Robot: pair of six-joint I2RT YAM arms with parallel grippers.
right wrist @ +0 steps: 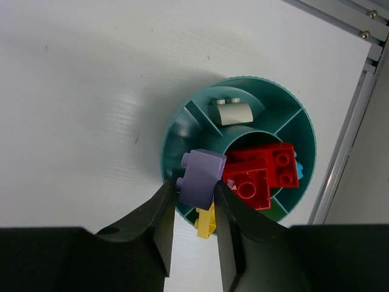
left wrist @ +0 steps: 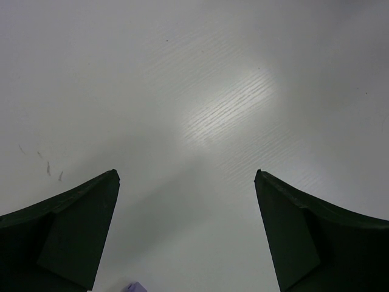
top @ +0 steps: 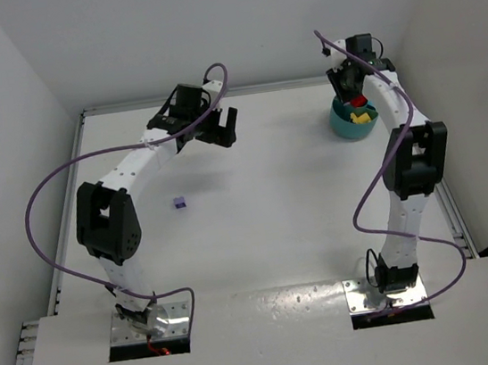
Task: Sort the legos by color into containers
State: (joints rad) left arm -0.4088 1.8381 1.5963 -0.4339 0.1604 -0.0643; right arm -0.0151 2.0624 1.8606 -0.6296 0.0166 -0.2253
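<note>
1. The purple brick (right wrist: 202, 177) sits just left of centre in the right wrist frame. It is between the fingers of the right gripper (right wrist: 194, 185), which are opening to release it.
2. Behind it lies the teal dish (right wrist: 172, 131), in the upper right of the overhead frame. The brick hangs over the dish's left portion, but I cannot tell how high above the dividers.
3. Already in the dish:
   - 2 red bricks (right wrist: 261, 173) in the round middle well
   - 1 cream brick (right wrist: 232, 111) in an outer section toward the top of the frame
   - a yellow brick (right wrist: 206, 222) at the bottom, half hidden by a finger
   - a sliver of a cyan piece (right wrist: 298, 167) at the right
4. I judge the step in hand to be the drop-off of this purple piece. The outer section at the left looks bare, so that seems the one to aim for.
5. Next, I would centre the brick over that bare section, clear of the red well and the divider, then open the fingers fully. If released over a divider it could tip into the reds.
6. The left gripper (top: 222, 130) hovers in the upper middle of the overhead frame, fingers spread wide and holding nothing.
7. A small purple brick (top: 180, 203) lies on the table (top: 278, 232) left of centre, apart from that gripper. I would fetch it after this.
</note>
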